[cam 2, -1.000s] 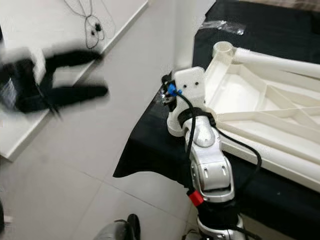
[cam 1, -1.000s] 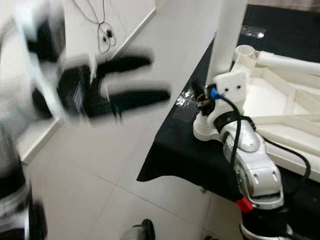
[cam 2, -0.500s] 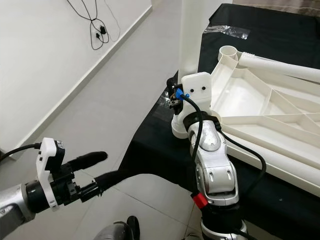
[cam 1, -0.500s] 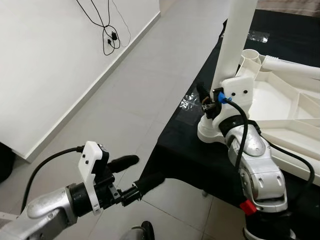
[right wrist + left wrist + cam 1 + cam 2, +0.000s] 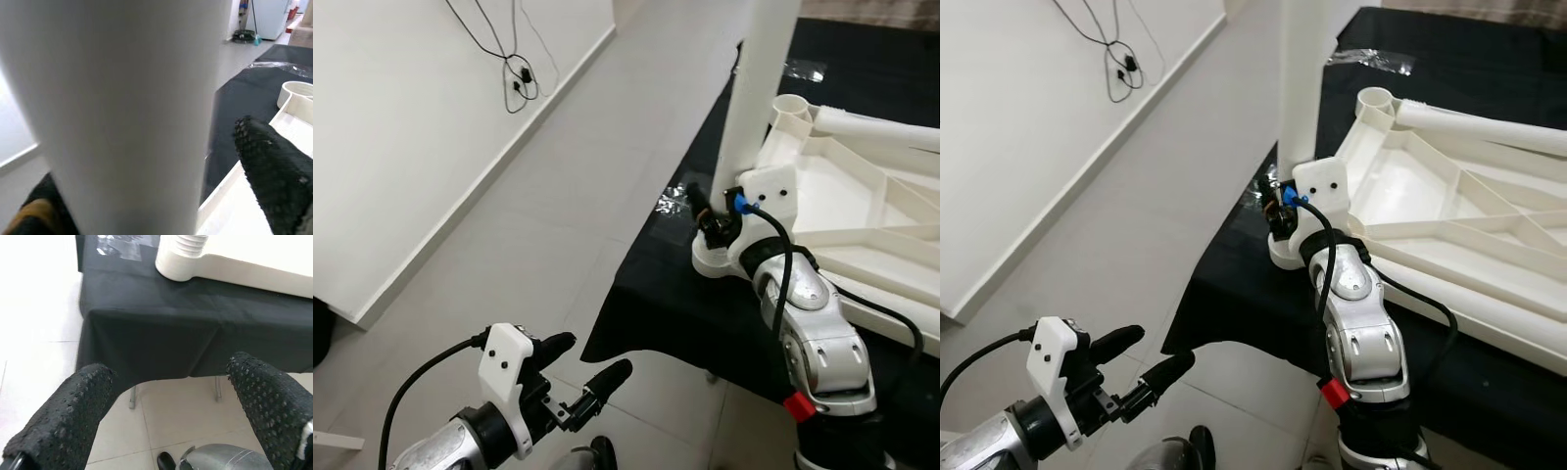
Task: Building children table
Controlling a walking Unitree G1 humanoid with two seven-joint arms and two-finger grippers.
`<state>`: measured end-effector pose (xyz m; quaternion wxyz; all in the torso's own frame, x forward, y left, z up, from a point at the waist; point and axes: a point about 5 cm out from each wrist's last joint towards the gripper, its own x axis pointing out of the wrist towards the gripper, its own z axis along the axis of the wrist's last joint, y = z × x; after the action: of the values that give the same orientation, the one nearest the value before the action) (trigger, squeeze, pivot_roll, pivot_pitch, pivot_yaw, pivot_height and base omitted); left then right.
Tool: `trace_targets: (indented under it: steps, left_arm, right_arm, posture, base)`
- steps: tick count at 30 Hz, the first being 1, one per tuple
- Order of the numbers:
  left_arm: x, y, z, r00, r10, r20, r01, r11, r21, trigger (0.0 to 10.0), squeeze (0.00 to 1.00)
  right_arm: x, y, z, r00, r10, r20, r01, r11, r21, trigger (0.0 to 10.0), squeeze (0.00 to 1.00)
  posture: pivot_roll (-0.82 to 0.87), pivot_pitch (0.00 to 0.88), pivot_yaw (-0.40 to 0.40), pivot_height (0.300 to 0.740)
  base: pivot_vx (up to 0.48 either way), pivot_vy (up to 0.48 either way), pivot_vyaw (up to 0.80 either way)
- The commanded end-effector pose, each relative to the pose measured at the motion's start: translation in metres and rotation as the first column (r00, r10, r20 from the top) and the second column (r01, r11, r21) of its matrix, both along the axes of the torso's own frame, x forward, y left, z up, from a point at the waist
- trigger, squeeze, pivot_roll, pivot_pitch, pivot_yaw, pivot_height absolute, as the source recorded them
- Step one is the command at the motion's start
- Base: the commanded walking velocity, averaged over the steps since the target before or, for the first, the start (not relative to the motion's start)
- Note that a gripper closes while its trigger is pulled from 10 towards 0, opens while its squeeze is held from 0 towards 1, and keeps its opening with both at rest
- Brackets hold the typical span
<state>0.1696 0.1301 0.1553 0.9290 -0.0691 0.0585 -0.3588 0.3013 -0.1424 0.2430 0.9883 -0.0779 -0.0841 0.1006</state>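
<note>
The two eye views look down and forward from the robot's head, side by side, onto the same stretch: pale floor tiles (image 5: 538, 245) on the left, the corner of a table under a black cloth (image 5: 675, 313) on the right, and a white wall (image 5: 1018, 147) at the far left. The right eye view sits slightly further right, so everything lies a little more leftward in it.

The left wrist view looks from a little above table-top height, along two black fingers (image 5: 63, 416), towards the cloth's hanging edge, sharing that table corner with the eye views.

The right wrist view sits very close against a white post (image 5: 122, 112), with the cloth and the room behind.
</note>
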Motion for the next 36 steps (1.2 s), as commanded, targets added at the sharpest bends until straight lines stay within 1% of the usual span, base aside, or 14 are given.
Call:
trace_targets:
  steps: [1,2,5,6,11,14,16,20,21,22,23,24,27,36]
  left_arm:
    - [-0.003,0.0,-0.003,1.0,0.019,-0.001,-0.019,1.0,0.017,10.0,0.0]
    - [-0.003,0.0,-0.003,1.0,0.019,-0.001,-0.019,1.0,0.017,10.0,0.0]
    - [-0.005,-0.002,-0.004,1.0,0.027,0.01,-0.027,0.999,0.017,10.0,0.0]
    - [-0.005,-0.002,-0.004,1.0,0.027,0.01,-0.027,0.999,0.017,10.0,0.0]
    - [-0.006,-0.003,-0.005,0.998,0.043,0.04,-0.044,0.999,0.014,10.0,0.0]
    - [-0.006,-0.003,-0.005,0.998,0.043,0.04,-0.044,0.999,0.014,10.0,0.0]
    - [-0.007,-0.003,-0.004,0.997,0.054,0.057,-0.055,0.998,0.016,10.0,0.0]
    - [-0.009,-0.004,-0.001,0.993,0.075,0.094,-0.078,0.997,0.024,10.0,0.0]
    - [-0.009,-0.004,0.0,0.992,0.077,0.102,-0.08,0.996,0.027,10.0,0.0]
    - [-0.01,-0.004,0.0,0.991,0.078,0.109,-0.082,0.996,0.03,10.0,0.0]
    - [-0.01,-0.004,0.0,0.991,0.078,0.109,-0.082,0.996,0.03,10.0,0.0]
    - [-0.011,-0.005,0.0,0.99,0.079,0.116,-0.083,0.996,0.032,10.0,0.0]
    - [-0.012,-0.006,0.002,0.988,0.079,0.134,-0.085,0.996,0.039,10.0,0.0]
    - [-0.014,-0.006,0.004,0.984,0.08,0.159,-0.086,0.996,0.032,10.0,0.0]
  right_arm:
    - [-0.001,0.005,0.011,0.992,0.116,0.041,-0.117,0.993,0.023,10.0,0.0]
    - [-0.001,0.005,0.011,0.992,0.116,0.041,-0.117,0.993,0.023,10.0,0.0]
    - [0.0,0.002,0.02,0.97,0.233,0.071,-0.233,0.972,0.002,10.0,0.0]
    - [0.0,0.002,0.02,0.97,0.233,0.071,-0.233,0.972,0.002,10.0,0.0]
    - [0.0,-0.006,0.026,0.867,0.496,0.036,-0.493,0.867,-0.078,10.0,0.0]
    - [0.0,-0.006,0.026,0.867,0.496,0.036,-0.493,0.867,-0.078,10.0,0.0]
    - [0.002,-0.007,0.03,0.824,0.566,0.03,-0.562,0.822,-0.087,10.0,0.0]
    - [0.008,-0.01,0.033,0.781,0.624,0.012,-0.619,0.776,-0.118,10.0,0.0]
    - [0.01,-0.011,0.033,0.768,0.64,0.005,-0.635,0.762,-0.125,6.2,0.0]
    - [0.011,-0.012,0.033,0.752,0.659,0.001,-0.653,0.746,-0.127,0.8,0.0]
    - [0.011,-0.012,0.033,0.752,0.659,0.001,-0.653,0.746,-0.127,0.8,0.0]
    - [0.012,-0.013,0.033,0.737,0.676,-0.005,-0.67,0.73,-0.132,0.0,0.0]
    - [0.015,-0.017,0.033,0.717,0.697,-0.019,-0.692,0.708,-0.145,0.0,0.0]
    - [0.015,-0.029,0.027,0.732,0.679,-0.058,-0.678,0.717,-0.162,0.0,0.0]
  posture:
    - [0.03,0.251,0.116,0.74]
    - [0.03,0.251,0.116,0.74]
    - [0.03,0.251,0.114,0.74]
    - [0.03,0.251,0.114,0.74]
    - [0.04,0.256,0.109,0.74]
    - [0.04,0.256,0.109,0.74]
    - [0.05,0.261,0.105,0.74]
    - [0.06,0.267,0.1,0.74]
    - [0.06,0.27,0.097,0.74]
    - [0.06,0.27,0.097,0.74]
    - [0.06,0.27,0.097,0.74]
    - [0.06,0.272,0.097,0.74]
    - [0.06,0.273,0.097,0.74]
    - [0.06,0.285,0.095,0.74]
  base:
    - [0.0,0.0,0.0]
    - [0.0,0.0,0.0]
    - [0.0,0.0,0.0]
    - [0.0,0.0,0.0]
    - [0.0,0.0,0.0]
    - [0.0,0.0,0.0]
    - [0.0,0.0,0.0]
    - [0.0,0.0,0.0]
    - [0.0,0.0,0.0]
    - [0.0,0.0,0.0]
    - [0.0,0.0,0.0]
    - [0.0,0.0,0.0]
    - [0.0,0.0,0.0]
    - [0.0,0.0,0.0]
